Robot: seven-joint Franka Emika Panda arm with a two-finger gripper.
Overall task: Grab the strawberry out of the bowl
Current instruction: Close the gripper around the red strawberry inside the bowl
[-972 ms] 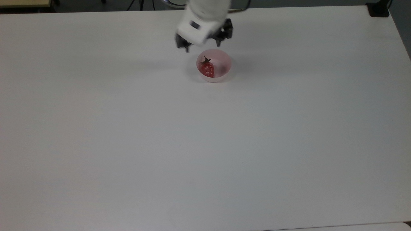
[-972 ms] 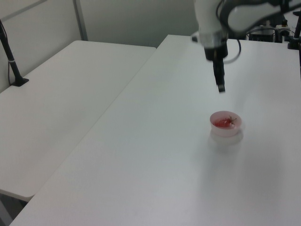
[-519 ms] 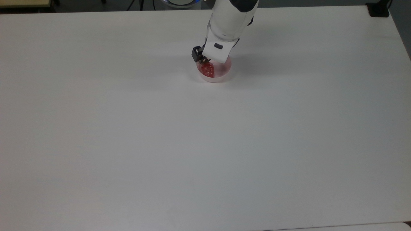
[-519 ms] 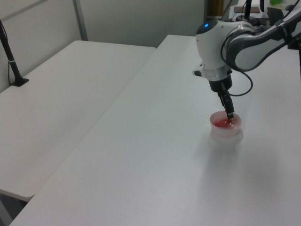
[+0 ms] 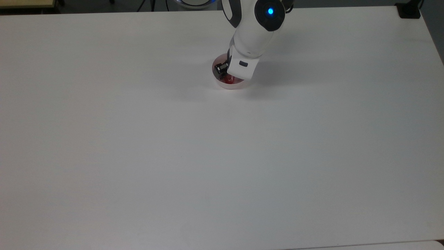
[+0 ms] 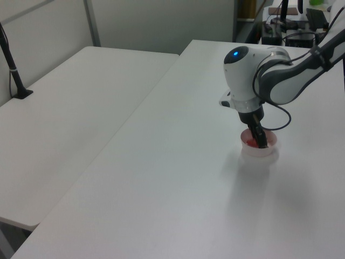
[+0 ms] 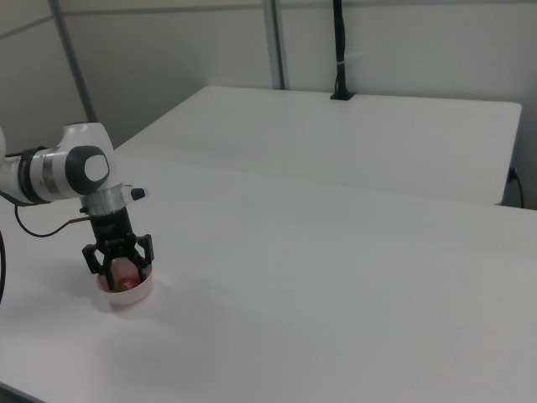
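Since half a second ago the gripper [image 7: 118, 270] has dropped from the rim down into the pale pink bowl [image 7: 134, 294], and the wrist now covers most of the bowl in the top view. Jaws stand spread apart, one finger [image 7: 91, 259] on either side of the strawberry [image 5: 228, 80], not yet closed on it. Strawberry lies in the bowl on the white table [image 5: 222, 156].

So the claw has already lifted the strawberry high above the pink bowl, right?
Not lifted. The claw is down inside the pink bowl, its fingers spread on either side of the strawberry, which lies in the bowl. The right view shows this best.
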